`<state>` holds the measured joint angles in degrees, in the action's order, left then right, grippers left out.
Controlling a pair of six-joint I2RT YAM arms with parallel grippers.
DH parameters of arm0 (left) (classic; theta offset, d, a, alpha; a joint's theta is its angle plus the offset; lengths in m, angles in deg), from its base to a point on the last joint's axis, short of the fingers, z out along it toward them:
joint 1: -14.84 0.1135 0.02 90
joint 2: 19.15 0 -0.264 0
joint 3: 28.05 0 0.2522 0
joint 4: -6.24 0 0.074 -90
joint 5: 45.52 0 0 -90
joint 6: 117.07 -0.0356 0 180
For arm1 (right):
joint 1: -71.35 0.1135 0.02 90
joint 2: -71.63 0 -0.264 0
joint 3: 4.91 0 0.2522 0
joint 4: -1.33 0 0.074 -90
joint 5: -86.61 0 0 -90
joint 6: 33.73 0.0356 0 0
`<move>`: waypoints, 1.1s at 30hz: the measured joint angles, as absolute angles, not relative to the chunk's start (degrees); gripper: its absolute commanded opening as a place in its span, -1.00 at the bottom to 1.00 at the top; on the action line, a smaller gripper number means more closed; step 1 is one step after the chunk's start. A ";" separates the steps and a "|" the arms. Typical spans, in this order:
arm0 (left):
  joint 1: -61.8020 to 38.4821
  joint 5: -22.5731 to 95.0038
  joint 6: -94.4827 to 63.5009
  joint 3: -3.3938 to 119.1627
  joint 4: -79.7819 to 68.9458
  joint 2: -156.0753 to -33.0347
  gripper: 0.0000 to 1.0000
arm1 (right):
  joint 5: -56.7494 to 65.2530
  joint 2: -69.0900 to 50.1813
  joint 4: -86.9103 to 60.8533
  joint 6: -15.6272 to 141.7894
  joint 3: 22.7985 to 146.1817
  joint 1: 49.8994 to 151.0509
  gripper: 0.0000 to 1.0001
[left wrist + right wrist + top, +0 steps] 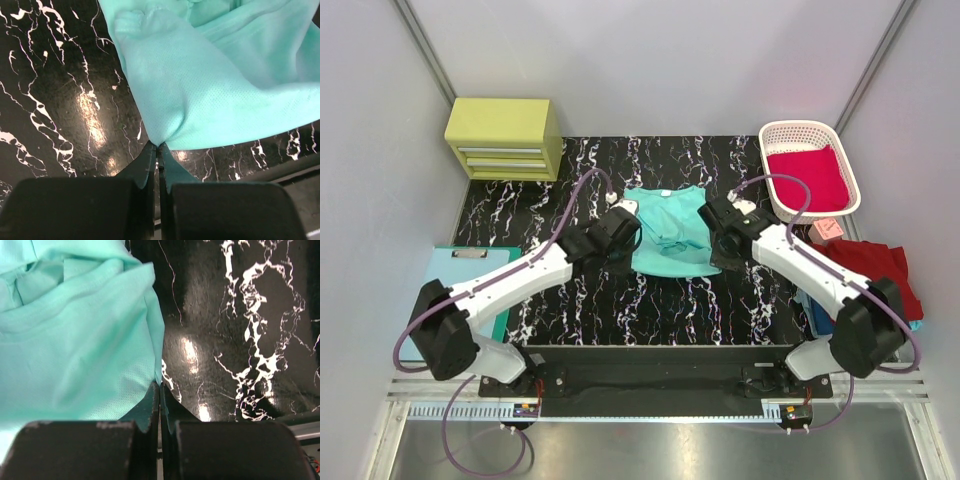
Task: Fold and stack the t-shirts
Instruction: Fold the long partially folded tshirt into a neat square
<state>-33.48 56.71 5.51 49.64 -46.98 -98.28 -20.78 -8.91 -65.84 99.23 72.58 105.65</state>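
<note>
On the table (720,310), left gripper (159,146) and right gripper (160,385) each pinch a mint shirt (668,240) edge, likely mid-fold; next, carry both edges over evenly.

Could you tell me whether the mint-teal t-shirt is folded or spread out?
In between: the mint-teal soft cloth t-shirt lies rumpled, one side edge pinched in the left gripper's shut fingers, the other in the right gripper's.

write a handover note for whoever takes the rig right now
Left gripper: shut on the left edge of the mint-teal cloth t-shirt, mid-table.
Right gripper: shut on its right edge.
Crimson cloth t-shirt lies in the white plastic lattice basket, far right; dark red cloth t-shirt is heaped at the black marbled table's right edge.
Done: no finished fold or stack in view.
Left: fold and stack them all.
</note>
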 measured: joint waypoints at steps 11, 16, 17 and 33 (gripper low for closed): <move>-29.28 58.28 3.28 55.65 -47.73 -104.05 -1.00 | -24.95 -19.97 -64.73 95.42 84.71 104.84 -1.00; -25.54 58.67 1.59 59.19 -47.66 -105.52 -1.00 | -26.79 -22.72 -64.22 93.83 90.39 102.61 -1.00; -24.80 58.72 1.18 59.95 -47.49 -105.91 -1.00 | -26.96 -23.18 -64.20 93.54 91.31 102.20 -1.00; -17.85 59.53 -3.61 78.57 -46.02 -124.16 -1.00 | -31.49 -41.52 -61.53 89.28 109.89 98.13 -1.00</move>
<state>-17.85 59.53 -3.61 78.57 -46.02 -124.16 -31.49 -41.52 -61.53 89.28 109.89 98.13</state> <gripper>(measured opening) 0.016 0.011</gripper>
